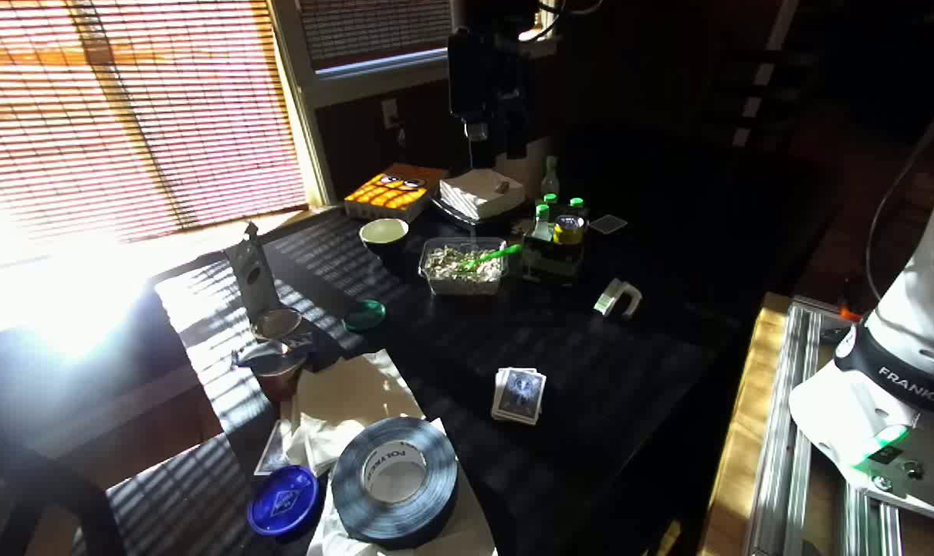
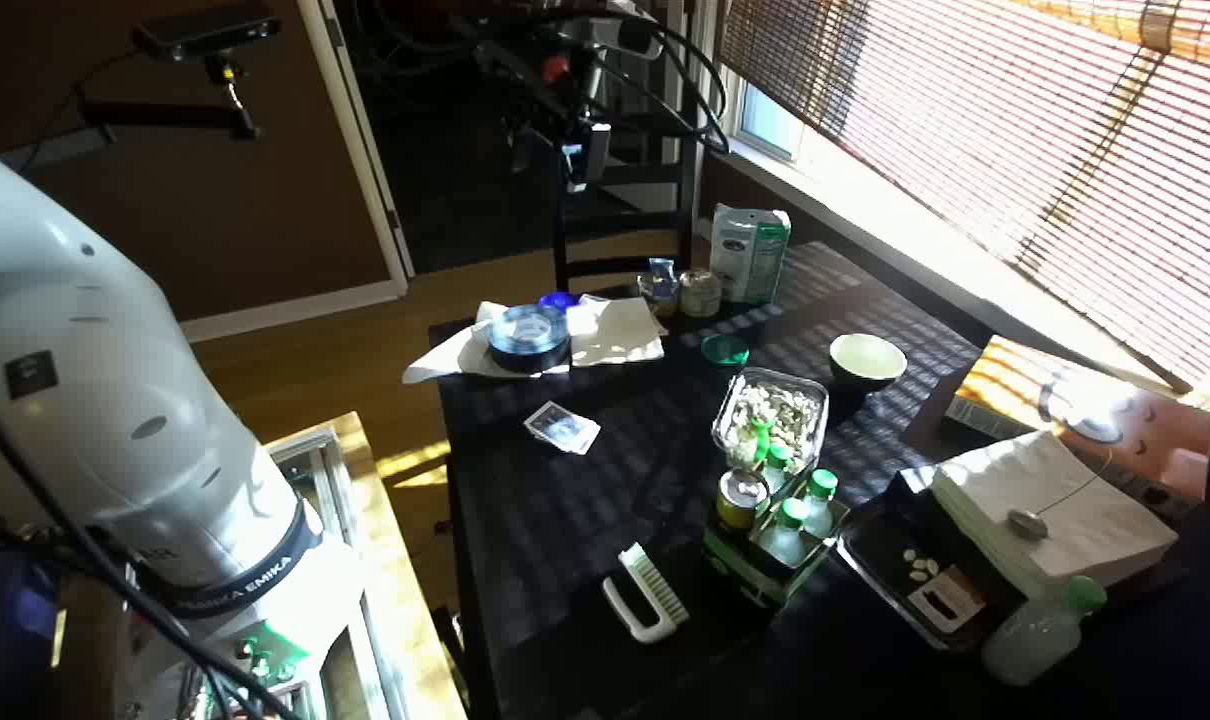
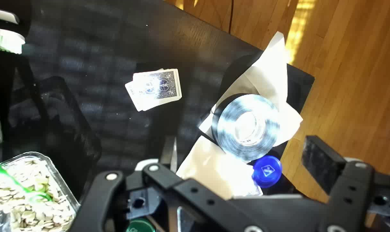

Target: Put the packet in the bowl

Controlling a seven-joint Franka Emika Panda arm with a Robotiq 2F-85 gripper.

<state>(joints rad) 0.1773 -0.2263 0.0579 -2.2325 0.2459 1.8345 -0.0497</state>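
A dark bowl with a pale inside stands toward the window side of the table in both exterior views point(image 1: 384, 234) point(image 2: 867, 360); it is out of the wrist view. A standing pouch point(image 2: 750, 255) point(image 1: 252, 274) and a small blue, shiny wrapper point(image 2: 658, 285) point(image 1: 274, 357) are at the table's end; I cannot tell which is the packet. My gripper point(image 3: 246, 158) is open, with nothing between its fingers, high above the table. It also shows dark in both exterior views point(image 1: 494, 143) point(image 2: 583, 165).
A clear tub of seeds point(image 2: 775, 420) with a green spoon stands beside a bottle carrier point(image 2: 765, 560). A brush point(image 2: 650, 600), cards point(image 3: 156, 87), tape roll point(image 3: 248, 127), blue lid point(image 3: 267, 171), green lid point(image 1: 364, 315), napkin stack point(image 2: 1055, 510) and orange box point(image 1: 394, 189) lie around.
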